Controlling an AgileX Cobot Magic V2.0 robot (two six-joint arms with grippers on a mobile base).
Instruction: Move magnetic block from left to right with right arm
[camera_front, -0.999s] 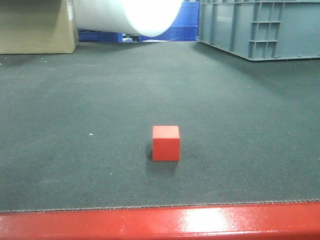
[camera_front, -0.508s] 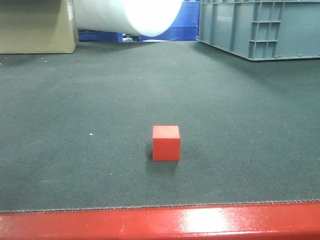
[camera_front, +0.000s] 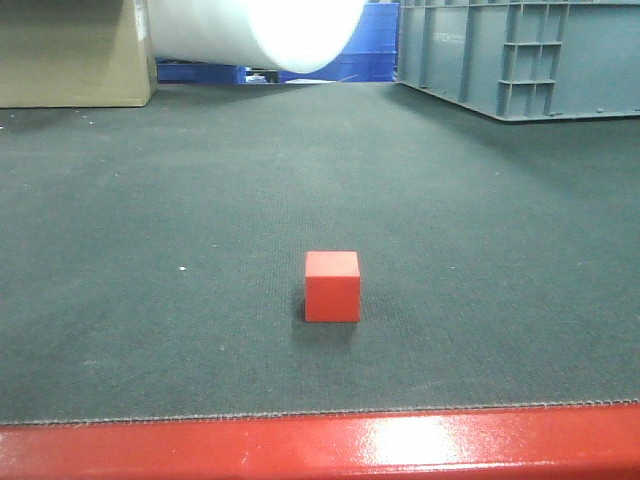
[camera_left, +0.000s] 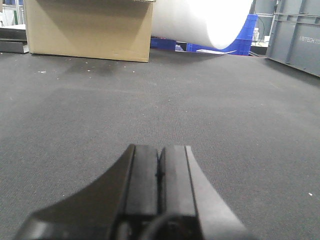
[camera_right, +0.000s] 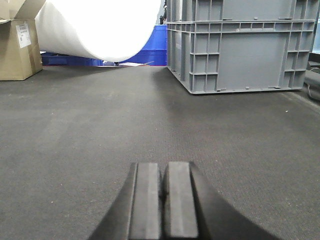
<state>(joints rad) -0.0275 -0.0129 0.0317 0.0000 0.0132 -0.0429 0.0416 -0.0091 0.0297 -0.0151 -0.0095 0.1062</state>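
The magnetic block (camera_front: 332, 286), a small bright-red cube, rests alone on the dark mat in the front view, near the front edge. No arm shows in that view. The left gripper (camera_left: 160, 150) fills the bottom of the left wrist view, its two dark fingers pressed together with nothing between them. In the right wrist view the right gripper (camera_right: 163, 166) is likewise shut and empty, well above the mat. The cube does not appear in either wrist view.
A grey plastic crate (camera_front: 520, 55) stands at the back right (camera_right: 240, 45). A cardboard box (camera_front: 70, 50) sits at the back left (camera_left: 87, 27). A large white roll (camera_front: 260, 30) lies between them, before blue bins (camera_front: 370, 40). A red table edge (camera_front: 320, 445) runs along the front.
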